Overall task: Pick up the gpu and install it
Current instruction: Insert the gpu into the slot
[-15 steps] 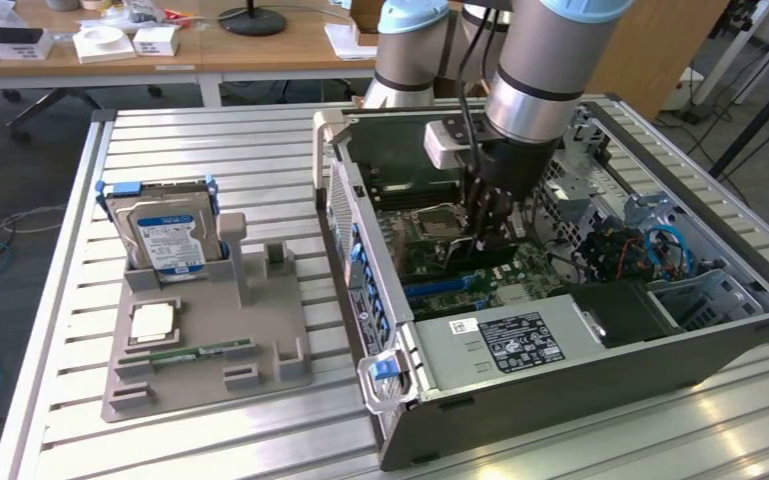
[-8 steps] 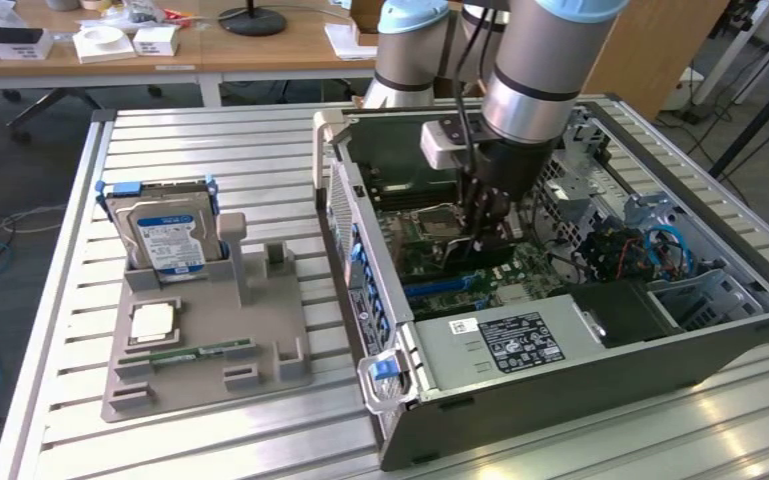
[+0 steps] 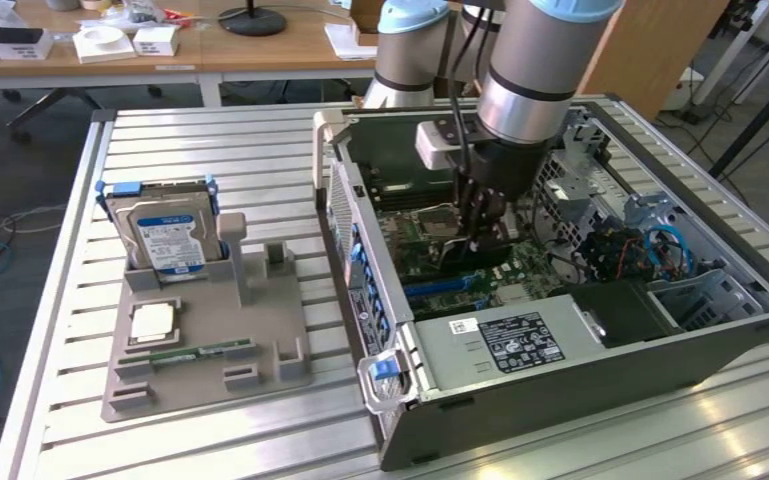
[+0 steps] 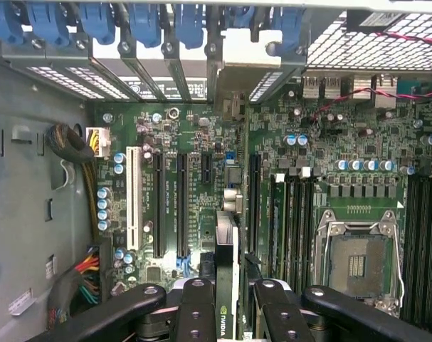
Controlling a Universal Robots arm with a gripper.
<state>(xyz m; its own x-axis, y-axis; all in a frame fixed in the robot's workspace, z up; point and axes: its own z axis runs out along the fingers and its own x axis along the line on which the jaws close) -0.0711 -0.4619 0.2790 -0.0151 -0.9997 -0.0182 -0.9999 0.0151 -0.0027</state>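
Wrist view: the fingers (image 4: 226, 303), roughly half closed, clamp the gpu (image 4: 228, 242), which hangs edge-down between them over the motherboard (image 4: 344, 142) inside the open computer case (image 3: 598, 400). Seating it well probably needs the card's edge parallel to, and squarely above, one long expansion slot (image 4: 181, 206), bracket end towards the blue retention clips (image 4: 144, 21), with no tilt; which slot lies under it cannot be told. Just beside the fingers are the empty CPU socket (image 4: 358, 260) and memory slots (image 4: 290, 214); a cable bundle (image 4: 77, 157) lies farther off. Well apart from the fingers, a grey tray (image 3: 197, 380) on the worktop (image 3: 224, 150) carries the hard drive (image 3: 164, 235).
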